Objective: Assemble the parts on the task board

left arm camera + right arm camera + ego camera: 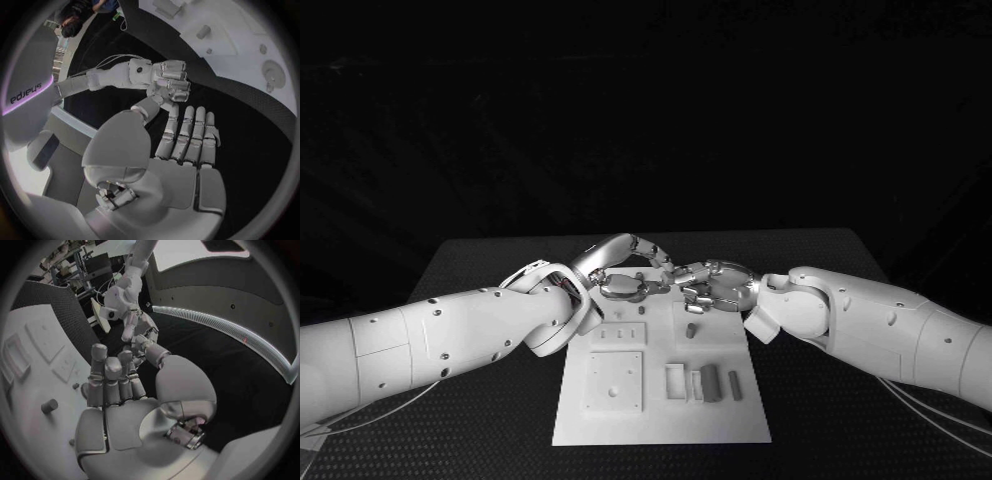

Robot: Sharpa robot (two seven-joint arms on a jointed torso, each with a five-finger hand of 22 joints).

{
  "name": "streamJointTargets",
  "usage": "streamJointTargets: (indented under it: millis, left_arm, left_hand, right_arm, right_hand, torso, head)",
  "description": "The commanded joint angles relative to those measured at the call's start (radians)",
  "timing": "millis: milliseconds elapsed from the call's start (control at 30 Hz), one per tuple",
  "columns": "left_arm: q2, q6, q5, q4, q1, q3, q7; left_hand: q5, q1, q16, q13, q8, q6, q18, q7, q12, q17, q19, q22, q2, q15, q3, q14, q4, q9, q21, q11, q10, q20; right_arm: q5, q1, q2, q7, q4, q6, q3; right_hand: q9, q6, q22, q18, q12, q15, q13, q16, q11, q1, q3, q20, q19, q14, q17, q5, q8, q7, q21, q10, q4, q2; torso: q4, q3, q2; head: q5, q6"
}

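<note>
Starting at the left, our left hand point(620, 270) is over the far end of the task board point(661, 425), fingers stretched out flat and apart in the left wrist view, nothing held. Just right of it our right hand point(711, 285) comes in to meet it; from the head view its fingers look curled, and the left wrist view shows them bunched into a fist, but whether a small piece sits inside we cannot tell. The two hands are nearly touching above the board's far edge.

The grey parts point(711, 382) lie on the near right of the board, well clear of both hands, and a short peg point(691, 327) stands near the middle.

As we judge it, doing this well means separating the hands first, then bringing one down towards the near parts with fingers spread, keeping the other off the board so nothing gets knocked.

Beneath it all, a black textured table point(473, 260); beyond it, the room is dark.
</note>
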Motion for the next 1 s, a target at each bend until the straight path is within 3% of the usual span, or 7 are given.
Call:
streamJointTargets:
  millis: [33,233,367,1000]
  left_arm:
    - [0.001,0.009,-0.012,0.000,0.000,0.000,0.005]
    - [-0.001,-0.011,-0.015,-0.005,0.000,0.000,-0.009]
    - [-0.002,-0.013,-0.015,-0.006,0.000,0.000,-0.012]
    - [0.001,0.003,-0.011,-0.003,0.000,0.000,-0.016]
  left_hand:
    - [0.005,0.002,0.001,-0.002,0.008,0.014,-0.016,0.000,0.009,0.002,-0.004,-0.001,0.017,-0.003,0.007,0.011,-0.002,0.001,0.004,-0.003,0.012,-0.003]
    - [0.004,0.003,0.023,-0.001,0.007,0.023,-0.011,0.003,0.033,0.010,0.051,-0.002,0.024,-0.018,0.017,0.064,-0.005,-0.002,0.019,-0.021,0.055,-0.023]
    - [0.004,-0.001,0.020,-0.006,-0.003,0.008,-0.015,0.008,0.033,0.009,0.058,-0.007,0.009,-0.019,0.014,0.068,-0.011,-0.007,0.015,-0.021,0.058,-0.027]
    - [0.004,0.003,0.010,-0.017,-0.021,-0.021,-0.016,0.006,0.027,0.005,0.063,-0.018,-0.007,-0.017,0.014,0.066,-0.025,-0.016,0.005,-0.018,0.053,-0.027]
  right_arm:
    - [-0.004,0.000,0.000,0.012,0.000,0.011,0.001]
    - [-0.004,0.000,-0.001,0.012,0.000,0.011,0.001]
    - [-0.004,0.000,-0.001,0.010,-0.001,0.010,0.001]
    - [-0.004,0.000,-0.001,0.004,0.001,0.004,0.001]
  right_hand:
    - [-0.001,0.022,0.020,0.011,0.004,-0.007,-0.001,0.005,-0.008,-0.002,-0.003,-0.001,-0.002,0.000,-0.001,0.005,0.004,0.015,0.003,0.000,0.001,0.007]
    - [-0.001,0.022,0.020,0.011,0.005,-0.008,-0.002,0.005,-0.008,-0.002,-0.003,-0.001,-0.003,0.000,-0.001,0.005,0.004,0.015,0.003,0.000,0.000,0.007]
    - [-0.001,0.022,0.020,0.011,0.005,-0.008,-0.002,0.005,-0.008,-0.002,-0.003,-0.001,-0.003,0.000,-0.001,0.005,0.004,0.015,0.004,0.000,0.000,0.007]
    - [-0.003,0.011,0.018,0.011,0.008,-0.005,-0.011,0.006,-0.005,-0.022,-0.016,-0.001,-0.004,-0.001,-0.004,0.004,-0.005,0.018,0.004,-0.002,0.010,-0.010]
  torso:
    - [-0.0005,0.0001,0.000]
    - [-0.0002,0.0002,0.000]
    - [0.0003,0.0004,0.000]
    - [-0.0002,-0.0001,0.000]
  head:
    - [-0.001,0.000]
    - [-0.002,-0.001]
    - [-0.002,0.001]
    - [-0.004,-0.002]
